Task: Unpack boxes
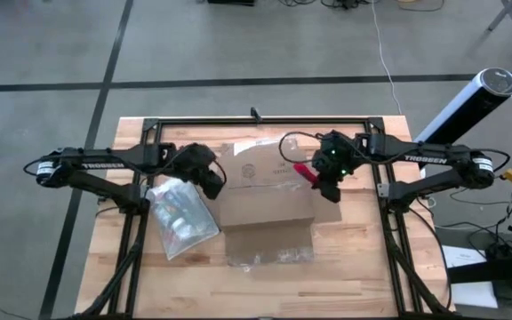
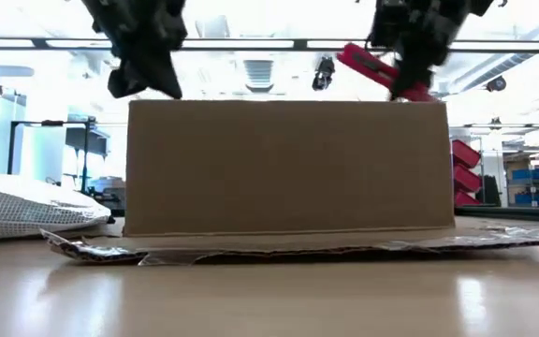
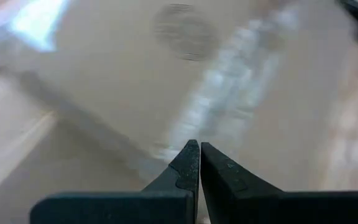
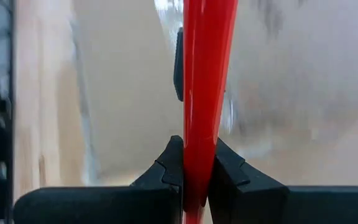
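The brown cardboard box (image 1: 265, 191) stands in the middle of the table, and clear tape runs across its top (image 3: 229, 81). One flap (image 1: 269, 244) lies flat on the table on the near side. My left gripper (image 1: 213, 182) hangs shut above the box's left edge (image 2: 148, 80) and touches nothing. My right gripper (image 1: 329, 188) hovers over the box's right edge, shut on a small red utility knife (image 1: 305, 172). A translucent pouch (image 1: 180, 218) lies on the table left of the box. My right gripper pinches the red knife's body (image 4: 199, 163) between its two fingers. The knife runs across the fingers and juts out to the side of them. It is lifted clear above the box's right top edge, tilted, with its free end (image 2: 356, 56) pointing up and toward the table's left.
Black frame rails (image 1: 256, 121) run along the table's far side and down both sides. A white cylinder (image 1: 469, 102) stands off the table's far right corner. Bare wood (image 1: 354, 267) shows on the near part of the table, right of the flap.
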